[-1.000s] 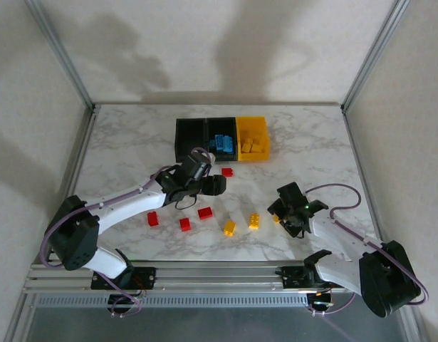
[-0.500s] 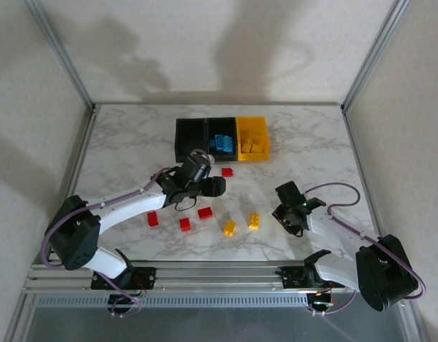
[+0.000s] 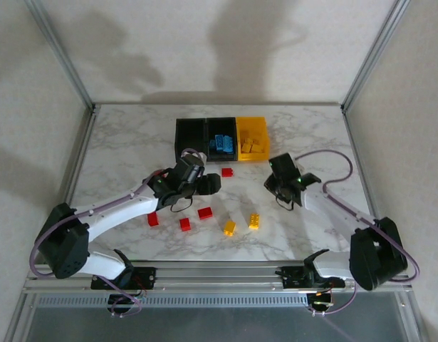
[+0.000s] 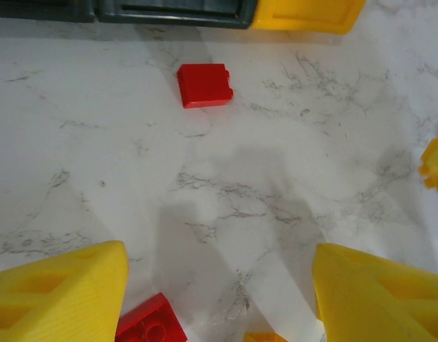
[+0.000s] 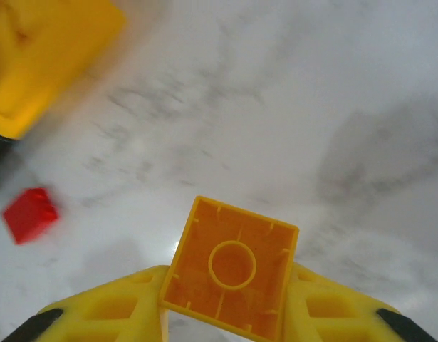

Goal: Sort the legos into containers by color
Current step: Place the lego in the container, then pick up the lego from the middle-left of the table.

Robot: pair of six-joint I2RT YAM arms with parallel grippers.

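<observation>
Two grippers to call, starting on the left. The left gripper (image 4: 219, 260) hangs low over the marble table (image 4: 332, 121) with its jaws parted and nothing between them. Dead ahead of the gap, well beyond the fingertips, lies a red brick (image 4: 204, 85). But the gripper is drawing away from this one. A second red brick (image 4: 151, 329) lies on the table, well below the open jaws, so it looks passed over for now.

Past the first red brick stands the row of containers. The left black bin (image 3: 189, 137) looks empty, the middle black bin (image 3: 220, 120) holds blue bricks (image 3: 221, 144), and the yellow bin (image 3: 261, 125) holds yellow ones. By elimination, red belongs in that empty one.

Over to the right. The right gripper (image 5: 229, 303) has its jaws clamped on a yellow brick (image 5: 233, 265), pinched on two opposite sides, hollow underside facing the wrist camera. It is carried clear of the table. The yellow bin lies ahead and to the left of these jaws, which fits a delivery by colour. Two more yellow bricks (image 3: 241, 224) wait on the table.
</observation>
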